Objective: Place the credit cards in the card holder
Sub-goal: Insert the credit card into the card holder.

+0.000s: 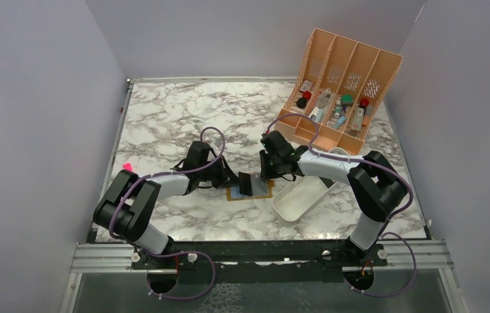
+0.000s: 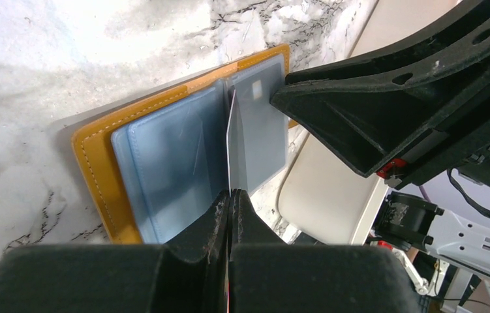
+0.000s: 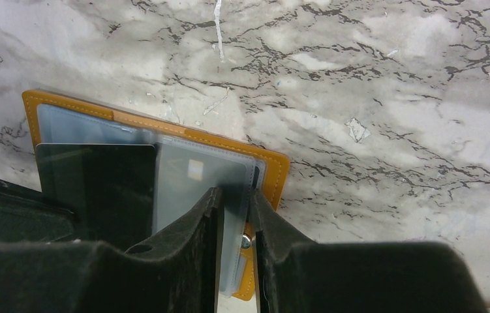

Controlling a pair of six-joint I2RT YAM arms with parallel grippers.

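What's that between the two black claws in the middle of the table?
The open card holder, flat on the table, with a dark credit card held over it by the left gripper. The top view shows it best.

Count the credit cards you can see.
2. One credit card stands on edge, pinched by the left gripper over the open card holder; the other card lies in the white tray. More may be hidden.

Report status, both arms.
Left jaws shut on thin rectangular card, upright. Mustard leather-like folding wallet open flat. Right jaws straddle its clear sleeve, grip unclear.
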